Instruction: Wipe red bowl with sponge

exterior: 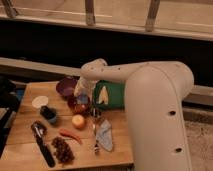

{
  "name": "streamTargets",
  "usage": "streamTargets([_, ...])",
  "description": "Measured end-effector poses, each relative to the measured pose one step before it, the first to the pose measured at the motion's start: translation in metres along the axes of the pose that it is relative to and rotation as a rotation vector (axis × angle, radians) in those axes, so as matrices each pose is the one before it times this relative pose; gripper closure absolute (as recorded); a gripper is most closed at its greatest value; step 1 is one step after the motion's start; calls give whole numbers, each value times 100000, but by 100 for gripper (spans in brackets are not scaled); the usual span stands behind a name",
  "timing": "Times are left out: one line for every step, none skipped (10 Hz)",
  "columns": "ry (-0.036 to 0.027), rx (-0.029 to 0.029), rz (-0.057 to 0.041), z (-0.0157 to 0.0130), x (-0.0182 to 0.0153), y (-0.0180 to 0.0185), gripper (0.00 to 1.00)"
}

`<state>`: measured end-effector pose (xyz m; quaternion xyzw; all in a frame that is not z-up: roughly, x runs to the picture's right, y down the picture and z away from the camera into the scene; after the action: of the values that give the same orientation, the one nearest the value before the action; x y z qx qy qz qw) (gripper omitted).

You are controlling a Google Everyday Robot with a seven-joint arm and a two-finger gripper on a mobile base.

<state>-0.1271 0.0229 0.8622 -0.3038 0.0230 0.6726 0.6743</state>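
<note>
The red bowl (76, 105) sits on the wooden table (120, 150), just in front of a dark purple bowl (65, 86). My gripper (82, 98) hangs at the end of the white arm (117, 72), directly over the red bowl's right rim. The blue sponge is in the gripper. A pale yellow piece (102, 95) lies on the green board (115, 95) just right of the gripper.
On the table are a white disc (39, 101), a blue cup (48, 114), an orange (78, 121), a red chili (70, 134), grapes (62, 149), a black tool (42, 145), a fork (95, 127) and a grey cloth (105, 135). My arm's bulky body (160, 120) covers the right side.
</note>
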Motion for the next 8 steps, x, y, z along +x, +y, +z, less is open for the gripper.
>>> streamTargets([-382, 199, -63, 35, -256, -102, 90])
streamTargets([-704, -163, -278, 36, -511, -22, 90])
streamTargets([-317, -414, -1173, 568, -755, 272, 90])
streamTargets([175, -931, -1407, 551, -421, 737, 90])
streamTargets([745, -1013, -1197, 621, -62, 572, 90])
streamTargets([752, -590, -640, 586, -22, -33, 90])
streamTargets([759, -731, -300, 351, 152, 37, 90])
streamTargets([1020, -620, -473, 365, 359, 308, 90])
